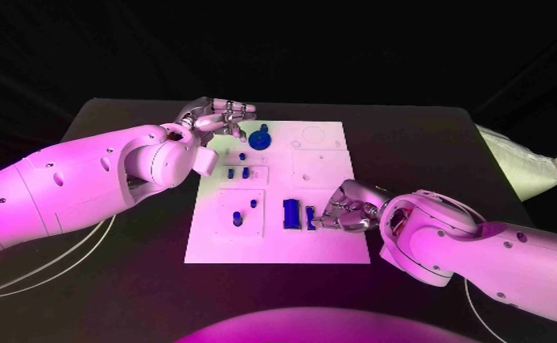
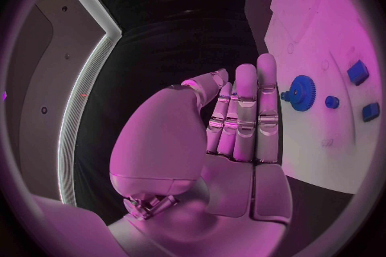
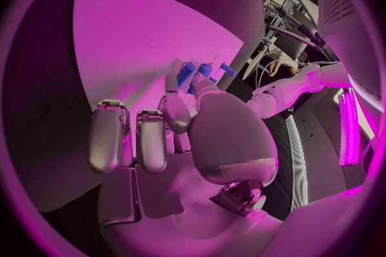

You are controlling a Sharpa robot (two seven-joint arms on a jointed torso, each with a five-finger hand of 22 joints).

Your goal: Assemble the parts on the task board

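The white task board (image 1: 331,234) lies in the middle of the table. A blue gear (image 1: 260,139) sits near its far left corner, also seen as the gear (image 2: 302,92) from the left wrist. My left hand (image 1: 218,117) hovers just beside that gear, its fingers (image 2: 245,109) straight and holding nothing. A tall blue block (image 1: 290,212) stands near the board's front. Right next to it is a narrow blue part (image 1: 311,218). My right hand (image 1: 348,206) has its fingertips (image 3: 179,112) near that narrow blue part (image 3: 187,74), shut and well above the board.
Several small blue parts (image 1: 238,172) lie or stand in the board's left half, one in a slot (image 1: 238,217). Two blue blocks (image 2: 358,70) show on the near side of the gear. The black table (image 1: 116,278) surrounds the board; white cables (image 1: 47,266) trail at the front left.
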